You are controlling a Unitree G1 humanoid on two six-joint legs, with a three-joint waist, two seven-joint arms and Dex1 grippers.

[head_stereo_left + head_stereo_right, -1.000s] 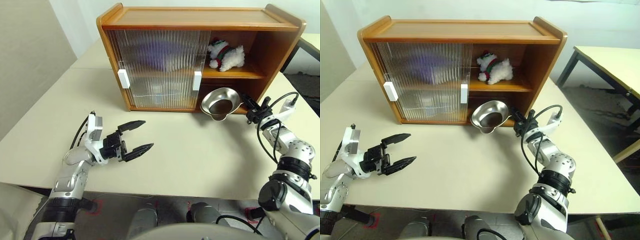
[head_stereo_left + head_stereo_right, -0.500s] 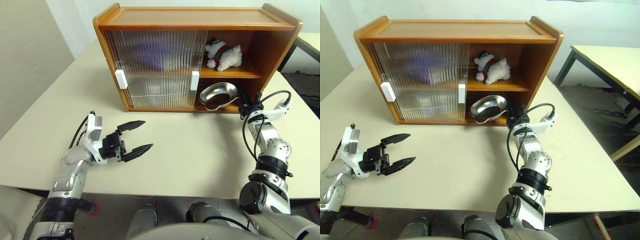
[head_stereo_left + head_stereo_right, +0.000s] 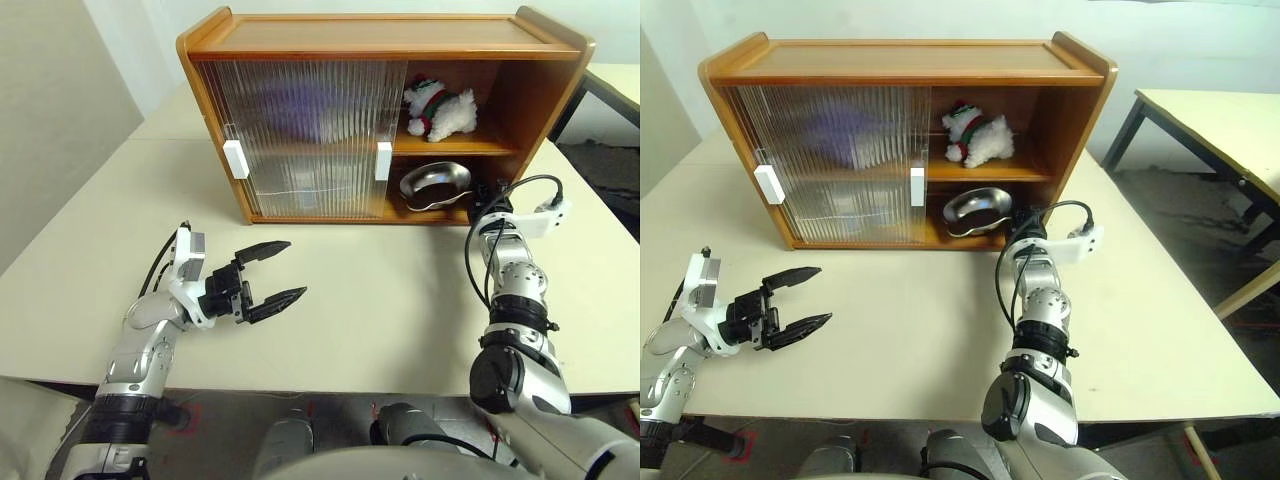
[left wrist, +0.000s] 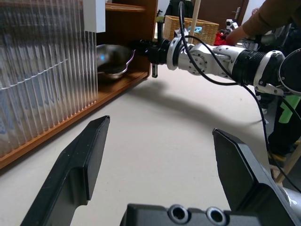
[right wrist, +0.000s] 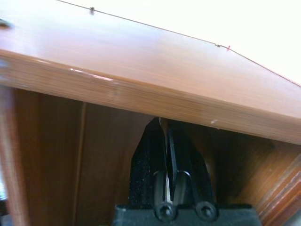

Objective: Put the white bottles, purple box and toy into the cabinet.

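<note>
We are reaching our right gripper (image 4: 153, 52) into the open side of the cabinet (image 3: 380, 35), low down, and it is pinched tight on the rim of the shiny metal bowl (image 3: 436, 184); the bowl is sitting tilted in the bottom part, just under the middle shelf (image 3: 455, 146). We are holding it by the edge because that is the only thin part the two fingers can squeeze; we think we are setting it down here to get it out of the way.

The toy (image 3: 437, 108) is lying on the middle shelf, right above the bowl, so that one looks done. Behind the ribbed sliding doors (image 3: 305, 130), which are pushed to the left side, we are seeing a purple blur up top; we guess that is the purple box (image 3: 300, 102), but the glass is too wavy to be sure. Lower down there is a pale smudge; we cannot tell if the white bottles are there.

Our left gripper (image 3: 268, 271) is hanging over the table (image 3: 380, 300), near the front edge and well apart from the cabinet; its fingers are spread wide and holding nothing. We think it is waiting there so it does not bump the right arm.

Next we should be letting go of the bowl gently and pulling straight back; the shelf is close above the gripper, so lifting up could knock it.
</note>
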